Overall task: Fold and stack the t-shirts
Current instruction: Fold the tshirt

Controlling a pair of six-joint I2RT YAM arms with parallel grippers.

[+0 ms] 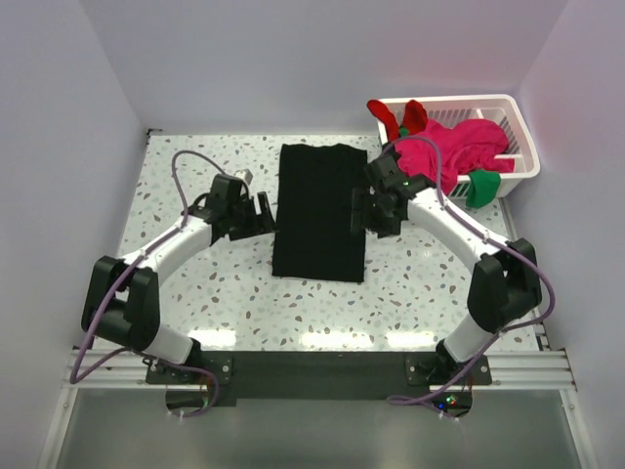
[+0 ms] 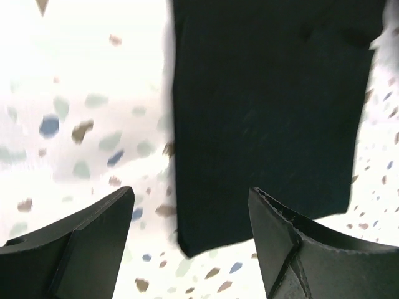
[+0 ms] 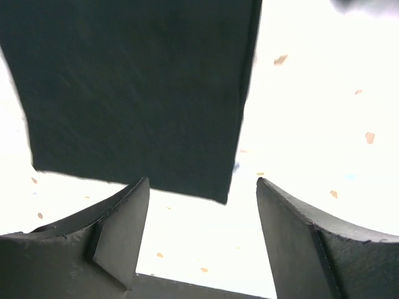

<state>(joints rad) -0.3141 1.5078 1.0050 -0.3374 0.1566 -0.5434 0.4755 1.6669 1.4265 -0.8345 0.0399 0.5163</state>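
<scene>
A large black t-shirt (image 1: 320, 210) lies flat on the speckled table, folded into a long narrow rectangle. My left gripper (image 1: 261, 212) stands open just off its left edge; in the left wrist view the shirt (image 2: 268, 106) has a corner ahead of the empty open gripper (image 2: 190, 190). My right gripper (image 1: 361, 210) is open at the shirt's right edge, and its wrist view shows the shirt (image 3: 137, 87) with a corner ahead of the spread gripper (image 3: 202, 180), nothing held. More t-shirts, magenta-pink (image 1: 459, 147), red (image 1: 405, 117) and green (image 1: 480, 186), are heaped in the basket.
A white slatted basket (image 1: 508, 103) stands at the back right corner, cloth spilling over its near side. White walls close the table at left, back and right. Both arms' bases sit on a rail (image 1: 322, 371) at the near edge.
</scene>
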